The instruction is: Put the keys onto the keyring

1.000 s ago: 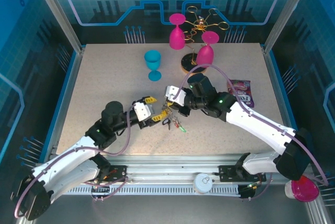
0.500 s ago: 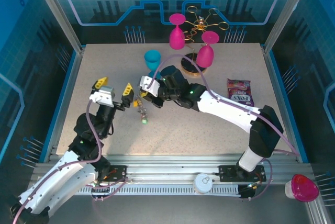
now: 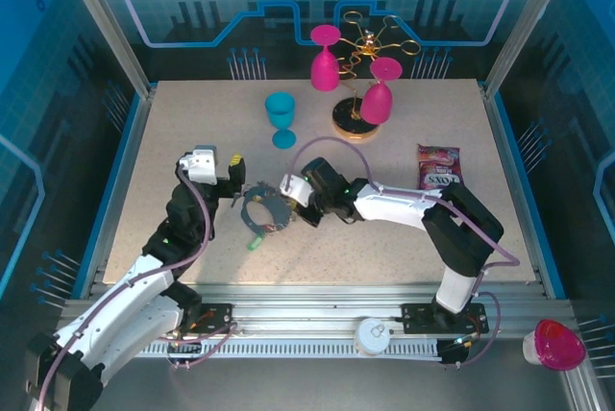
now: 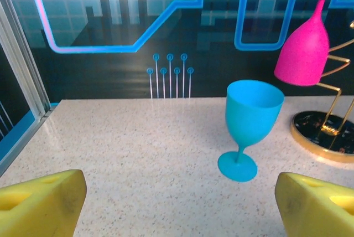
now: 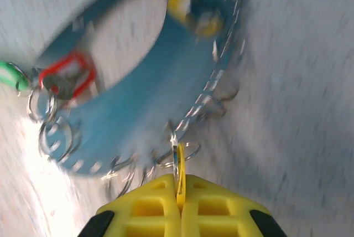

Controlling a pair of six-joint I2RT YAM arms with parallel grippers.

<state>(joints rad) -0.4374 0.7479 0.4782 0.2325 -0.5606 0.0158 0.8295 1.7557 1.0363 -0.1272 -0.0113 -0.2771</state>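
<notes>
The work is at the step of laying the keyring down. The keyring (image 3: 264, 209) is coming down flat on the desk (image 3: 183, 113), in its near middle between the two arms and well short of the blue goblet (image 4: 251, 116). The right hand (image 5: 180, 192) is down at the ring's edge. In the right wrist view its yellow fingers (image 5: 144, 209) are pressed together on a thin yellow sliver (image 5: 178, 168) that stands up from one of the small silvery links. I take the sliver for a yellow-headed key seen edge-on, though the blur in that view leaves it uncertain. Round the loop a red key (image 5: 69, 76) and a green key (image 5: 11, 73) sit close to the wire. From above, the green one lies just off the ring's near side, and whether it is already hooked on I cannot tell. The left hand (image 4: 180, 198) is wide apart and holds nothing. Its camera looks out over bare desk toward the goblet rather than down at the ring, so it appears raised and just to the left of the loop. As I judge it, the task is partly done, with the ring still to be let go. The next move calls for the left hand to stay raised, off to the side. The right hand has to open and let the keyring go.
</notes>
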